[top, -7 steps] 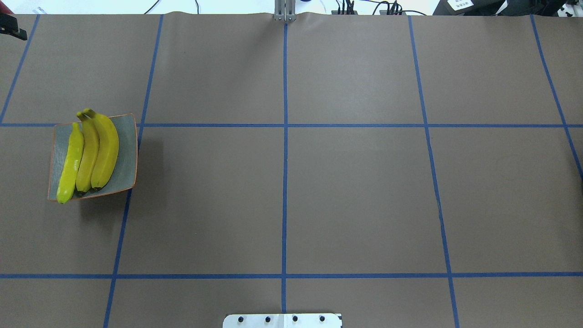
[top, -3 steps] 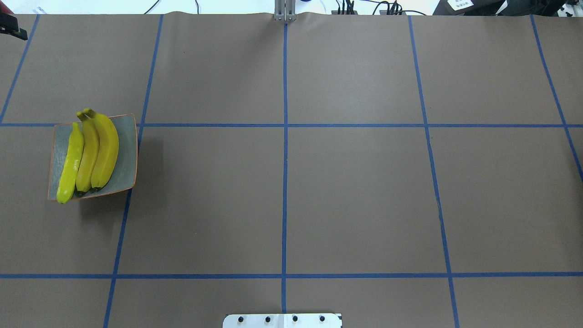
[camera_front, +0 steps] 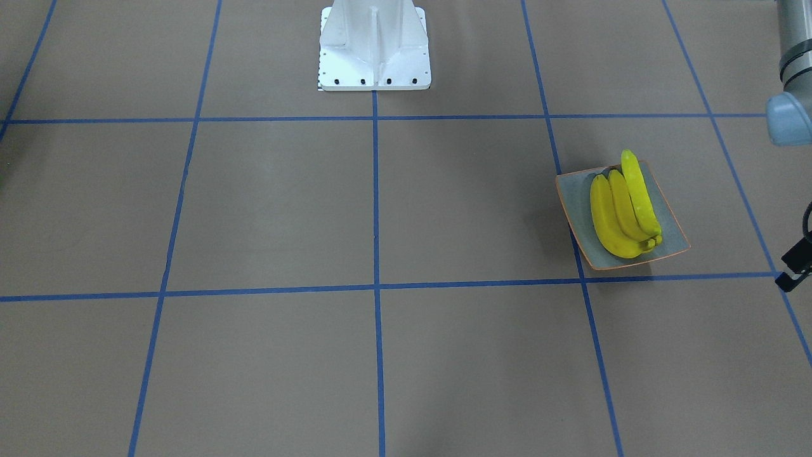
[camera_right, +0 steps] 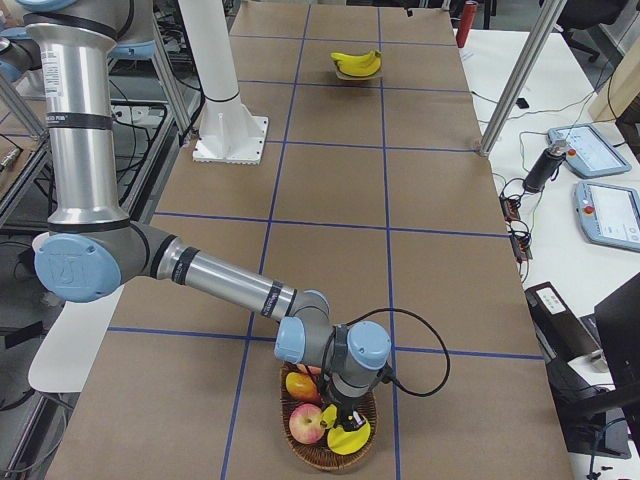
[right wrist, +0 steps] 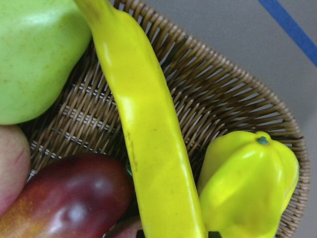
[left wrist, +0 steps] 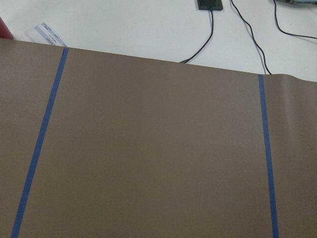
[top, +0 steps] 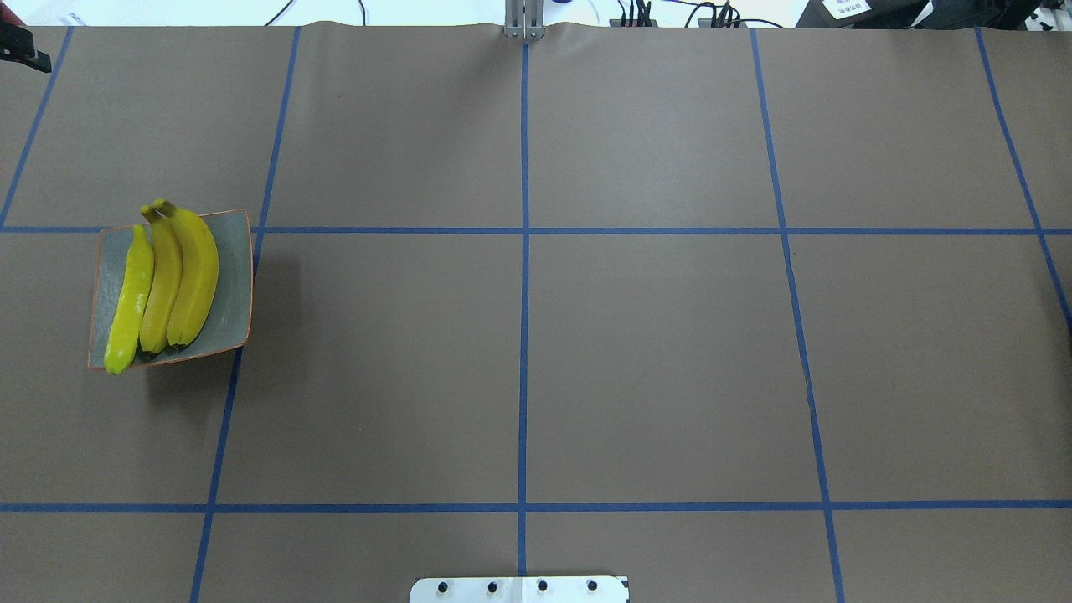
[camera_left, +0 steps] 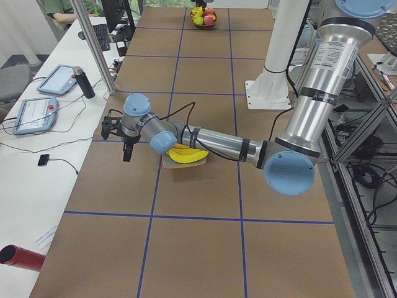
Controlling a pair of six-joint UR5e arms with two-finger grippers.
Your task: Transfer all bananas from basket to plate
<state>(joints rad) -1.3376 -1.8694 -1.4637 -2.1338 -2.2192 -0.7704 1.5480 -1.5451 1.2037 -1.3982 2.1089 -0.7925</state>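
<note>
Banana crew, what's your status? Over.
Left gripper beside plate, right gripper over basket; left open, right state unclear. Three bananas plated, one banana in basket, other fruit crowding it.

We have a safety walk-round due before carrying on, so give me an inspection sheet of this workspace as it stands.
Surface: brown table marked with a blue tape grid.
Job's things: three bananas lie side by side on the plate; a fourth banana is in the wicker basket.
Clutter: green fruit, dark red fruit and yellow pepper share the basket.
Grippers: left claw hangs near the plate, right claw over the basket; left open; right open or shut, cannot tell.
Cables: black cables on the white bench.
Surroundings: two tablets beside the table.
</note>
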